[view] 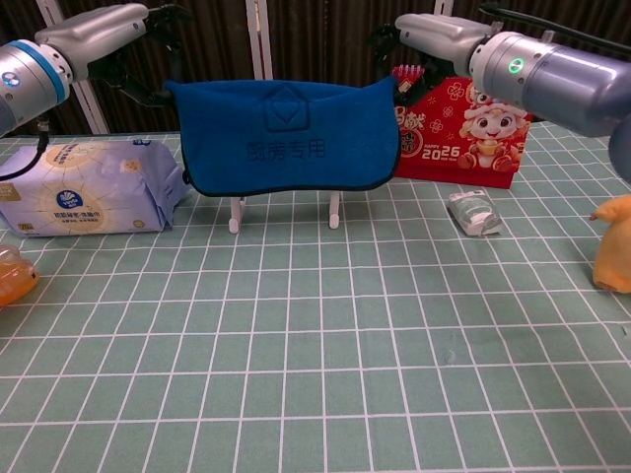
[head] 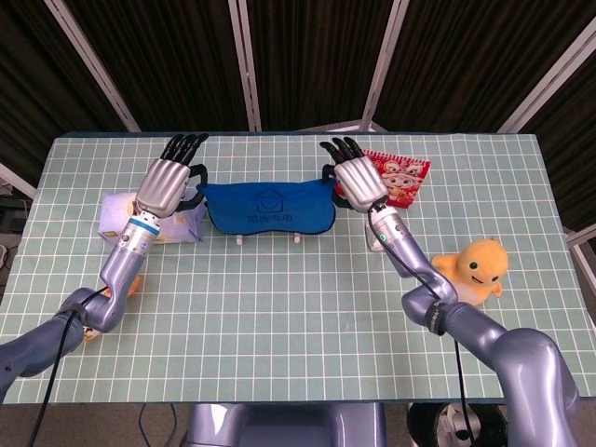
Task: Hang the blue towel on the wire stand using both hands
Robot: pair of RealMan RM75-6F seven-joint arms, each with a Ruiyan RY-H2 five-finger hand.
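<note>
The blue towel hangs from my two hands at the wire stand, whose white feet show beneath its lower edge. My left hand is at the towel's left end, fingers partly closed and thumb holding the corner. At the right end, my right hand mirrors it with its fingers partly closed. Both hands grip the cloth. The stand's top wire is hidden behind the towel.
A tissue pack lies left of the stand, under my left arm. A red printed box stands behind the right end. A small clear container, a yellow duck toy and an orange object lie nearby.
</note>
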